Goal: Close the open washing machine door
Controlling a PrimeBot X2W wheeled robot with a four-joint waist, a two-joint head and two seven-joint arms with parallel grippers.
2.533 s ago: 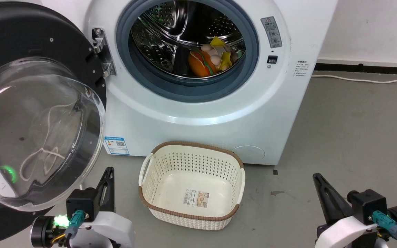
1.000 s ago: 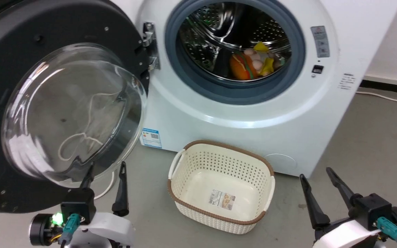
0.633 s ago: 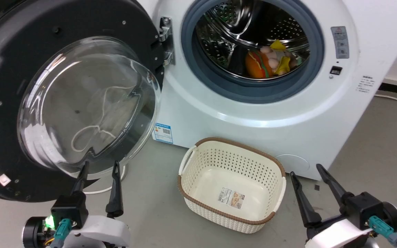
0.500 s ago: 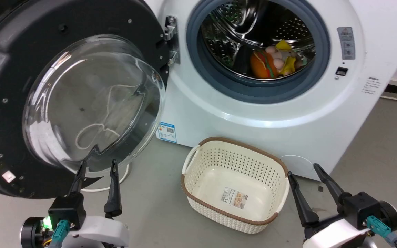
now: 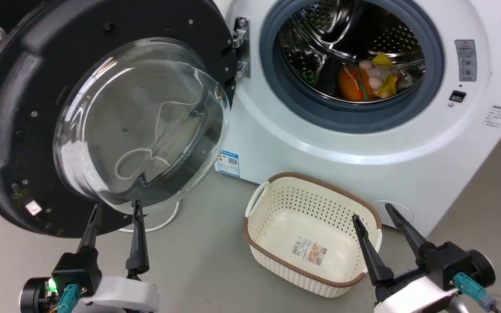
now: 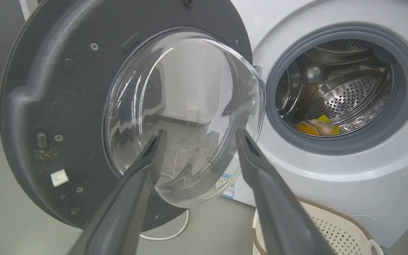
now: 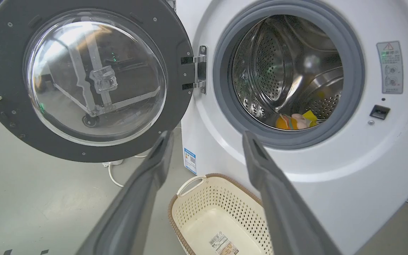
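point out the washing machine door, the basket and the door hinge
washing machine door (image 5: pixel 11 108), head view, black frame left of the glass
basket (image 5: pixel 294 274), head view, front wall
door hinge (image 5: pixel 242 43), head view, metal bracket

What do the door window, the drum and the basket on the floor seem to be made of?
Door window: clear glass by the look, glossy; one sees through it and it carries bright reflections. Drum: probably stainless steel, shiny and perforated, mirror-like. Basket: likely moulded plastic, matt cream with a brown rim, pierced with regular holes.
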